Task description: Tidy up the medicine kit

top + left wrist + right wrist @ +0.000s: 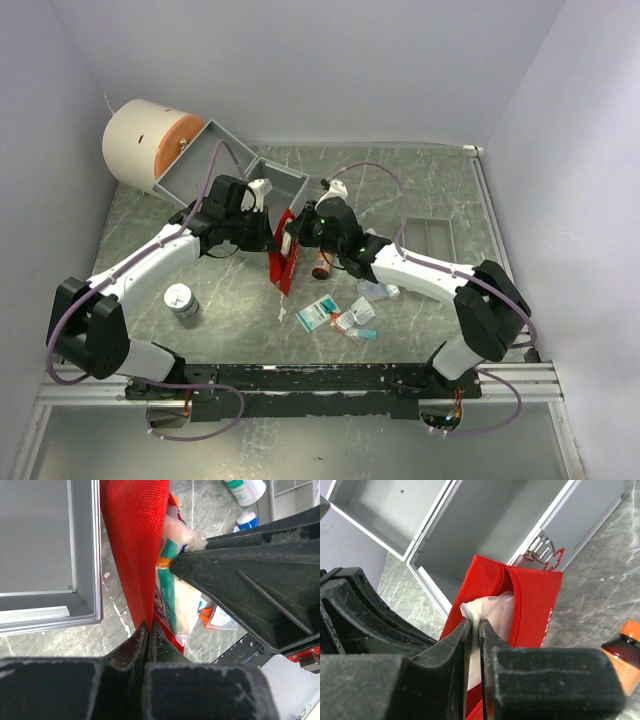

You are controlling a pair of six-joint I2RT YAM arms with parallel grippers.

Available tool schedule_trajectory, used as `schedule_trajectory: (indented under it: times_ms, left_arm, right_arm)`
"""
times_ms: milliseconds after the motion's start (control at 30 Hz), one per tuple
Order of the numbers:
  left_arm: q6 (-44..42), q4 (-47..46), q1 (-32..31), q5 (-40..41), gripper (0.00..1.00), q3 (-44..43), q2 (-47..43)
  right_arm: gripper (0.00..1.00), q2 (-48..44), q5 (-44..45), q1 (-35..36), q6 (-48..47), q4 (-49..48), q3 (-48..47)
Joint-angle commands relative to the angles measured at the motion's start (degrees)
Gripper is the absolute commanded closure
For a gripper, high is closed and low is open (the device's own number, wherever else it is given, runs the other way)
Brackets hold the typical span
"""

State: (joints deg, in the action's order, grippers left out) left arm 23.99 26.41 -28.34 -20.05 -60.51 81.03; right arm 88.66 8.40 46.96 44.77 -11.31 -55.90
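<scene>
- Top external view showed the grey case (285, 185) lying open on the desk (240, 340), its lid thrown back toward the white drum (140, 140). Both halves looked bare inside, so I judged that nothing had been packed into it yet.
- Just in front of the case, the red pouch (286, 258) was held up on edge between the two arms. Its open mouth faced the right arm, probably so it could be filled before going into the case.
- Left tool (149, 628) was pressed together on the pouch's fabric edge, on the side nearer the case. This seemingly kept the pouch steady and its mouth spread.
- Right tool (475, 625) was clamped, jaws almost together, on a white packet (487, 607) sitting partly inside the pouch mouth. I judged this to be mid-insertion.
- Brown bottle (322, 265) sat in front of the case, just beside the pouch on its right, not yet stowed.
- Sachets (318, 312) lay loose farther in front of the case than the bottle, apparently waiting their turn.
</scene>
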Motion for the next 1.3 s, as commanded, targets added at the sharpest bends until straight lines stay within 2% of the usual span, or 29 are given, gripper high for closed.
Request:
schedule_trajectory:
  times_ms: [0,133,267,533,733,1000,1267]
  left_arm:
    - [-0.1,-1.9,-0.5,-2.0,0.93,0.1,0.4]
    - [0.4,-2.4,-0.5,-2.7,0.93,0.3,0.8]
    - [0.3,-2.3,-0.5,-2.6,0.93,0.4,0.7]
    - [0.4,-2.6,-0.5,-2.7,0.93,0.8,0.7]
    - [0.5,-2.7,-0.5,-2.9,0.93,0.8,0.9]
    - [0.6,-2.8,-0.5,-2.9,0.93,1.3,0.8]
    - [0.8,-3.2,-0.5,-2.9,0.93,1.8,0.6]
  right_arm:
    - [0.85,0.2,1.9,0.3,-1.8,3.4,-4.6]
    - [0.72,0.5,3.8,0.2,0.7,9.4,-6.8]
    - [0.68,0.3,2.6,0.2,1.8,13.0,-8.2]
    - [0.70,-0.5,-0.1,1.2,2.6,19.8,-8.6]
    - [0.73,0.3,2.6,3.2,2.6,26.9,-10.6]
    - [0.69,4.0,-0.3,3.7,0.8,28.7,-14.0]
    - [0.69,8.9,3.1,4.9,3.4,32.6,-18.5]
